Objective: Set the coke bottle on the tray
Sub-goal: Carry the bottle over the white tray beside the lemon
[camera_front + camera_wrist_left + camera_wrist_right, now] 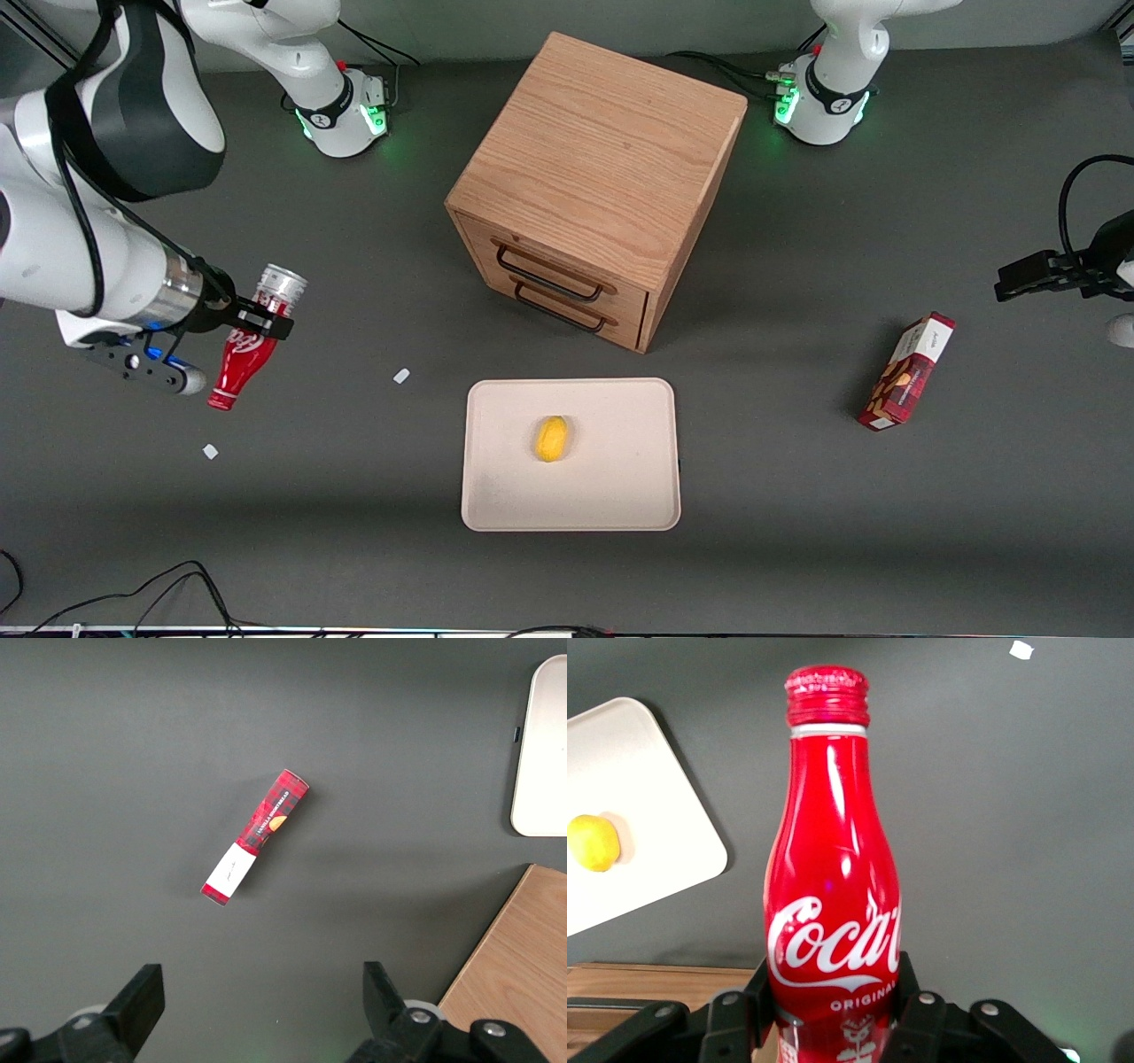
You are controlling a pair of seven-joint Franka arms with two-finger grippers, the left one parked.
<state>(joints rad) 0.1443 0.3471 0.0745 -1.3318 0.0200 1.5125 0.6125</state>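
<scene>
End effector [266, 317] clamps coke bottle [244, 359] — tray [620, 496] apart.

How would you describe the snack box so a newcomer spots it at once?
Start at the wooden drawer cabinet, then look toward the parked arm's end of the table: the snack box lies alone on the dark surface. Unlike the round red coke bottle in the gripper, it is rectangular, plaid-red with a white end.

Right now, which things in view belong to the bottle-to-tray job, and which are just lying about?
Job:
- coke bottle, clamped in the gripper, lifted toward the working arm's end
- tray, nearer the front camera than the cabinet

Lying about:
- yellow fruit on the tray
- wooden drawer cabinet
- snack box
- two white scraps
</scene>
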